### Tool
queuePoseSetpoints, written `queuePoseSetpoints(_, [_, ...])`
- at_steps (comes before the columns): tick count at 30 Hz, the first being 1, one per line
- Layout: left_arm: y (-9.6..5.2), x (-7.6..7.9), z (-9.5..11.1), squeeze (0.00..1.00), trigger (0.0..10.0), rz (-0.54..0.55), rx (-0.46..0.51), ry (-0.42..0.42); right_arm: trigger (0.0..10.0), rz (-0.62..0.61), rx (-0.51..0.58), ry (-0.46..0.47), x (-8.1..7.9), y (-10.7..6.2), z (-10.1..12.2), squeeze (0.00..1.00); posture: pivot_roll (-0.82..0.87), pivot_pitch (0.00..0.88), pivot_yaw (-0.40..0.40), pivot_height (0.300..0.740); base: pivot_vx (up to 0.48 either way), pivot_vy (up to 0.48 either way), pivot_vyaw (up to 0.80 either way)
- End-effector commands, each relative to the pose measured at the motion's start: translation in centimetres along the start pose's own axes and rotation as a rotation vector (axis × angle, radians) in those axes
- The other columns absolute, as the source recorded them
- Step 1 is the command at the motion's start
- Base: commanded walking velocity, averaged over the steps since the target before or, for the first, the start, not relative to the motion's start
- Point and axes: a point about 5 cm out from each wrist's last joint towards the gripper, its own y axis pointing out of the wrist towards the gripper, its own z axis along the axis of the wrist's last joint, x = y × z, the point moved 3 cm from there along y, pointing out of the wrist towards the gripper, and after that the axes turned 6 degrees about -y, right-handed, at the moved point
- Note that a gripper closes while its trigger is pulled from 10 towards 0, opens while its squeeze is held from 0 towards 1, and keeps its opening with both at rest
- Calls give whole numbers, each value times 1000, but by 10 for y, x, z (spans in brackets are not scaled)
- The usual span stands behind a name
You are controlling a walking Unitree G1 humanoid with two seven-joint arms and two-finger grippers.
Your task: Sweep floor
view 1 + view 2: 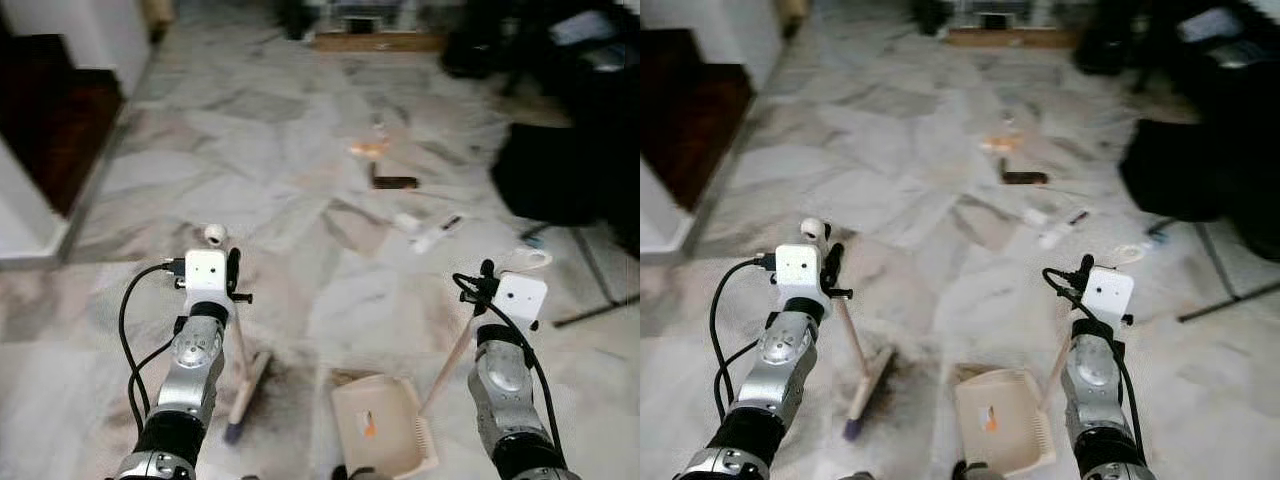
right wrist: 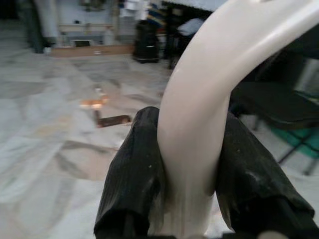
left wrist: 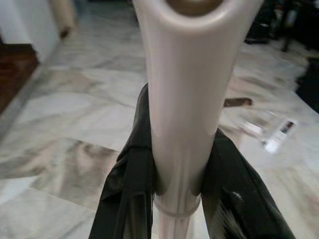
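Note:
My left gripper (image 3: 177,164) is shut on the cream broom handle (image 3: 187,99), low on my left. The handle slants down to the broom head (image 1: 248,385), which rests on the marble floor (image 1: 250,150). The right gripper (image 2: 187,164) is shut on the curved cream handle (image 2: 199,99) of the dustpan (image 1: 380,425). That beige pan sits on the floor between my arms with a small orange scrap in it. Litter lies ahead: an orange scrap (image 1: 367,150), a brown piece (image 1: 393,182) and white bits (image 1: 430,232).
A white wall corner (image 1: 20,215) and a dark wooden step (image 1: 55,120) border the left. Black furniture (image 1: 560,165) with thin metal legs (image 1: 595,285) crowds the right. A low wooden platform (image 1: 375,42) stands at the far end.

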Motion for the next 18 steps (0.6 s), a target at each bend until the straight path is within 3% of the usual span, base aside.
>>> queuePoseSetpoints(1, [0, -13, -1, 0, 10000, 41, -4, 11, 10000, -9, -28, -11, 8, -6, -11, 0, -10, 120, -10, 740, 0, 0, -788])
queuePoseSetpoints(5, [1, -21, 2, 0, 10000, 54, 5, 21, 10000, -23, -32, -12, 16, -8, -14, 0, -10, 130, -9, 740, 0, 0, -788])
queuePoseSetpoints(8, [3, -22, 5, 0, 10000, 56, 17, 18, 10000, -24, -21, -9, 16, -8, -13, 0, -6, 134, -5, 740, 0, 0, 0])
queuePoseSetpoints(18, [14, -8, 19, 0, 10000, 19, 58, -21, 10000, 39, 21, 46, -10, -5, 0, 0, -1, 98, 7, 740, 0, 0, 0])
